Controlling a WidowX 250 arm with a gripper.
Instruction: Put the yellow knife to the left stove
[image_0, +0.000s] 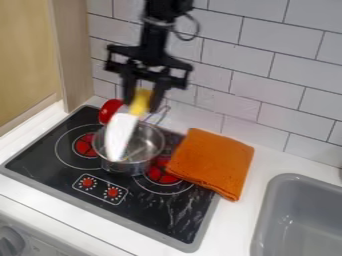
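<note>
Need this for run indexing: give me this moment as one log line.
gripper: holding yellow knife by handle | blade: white, pointing down, seen against metal pot | placing at left burner: not yet done

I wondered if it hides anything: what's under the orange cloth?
The folded orange cloth lies partly on the black stove, partly on the white counter. Anything else beneath it is covered, so I cannot tell.

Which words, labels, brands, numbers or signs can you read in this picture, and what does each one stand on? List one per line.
Readable text: none.
Black stove: tiny white marks around the two red knobs, too small to read.
Yellow-handled knife: no lettering that I can make out.
Grey dial at the lower left: nothing legible.
</note>
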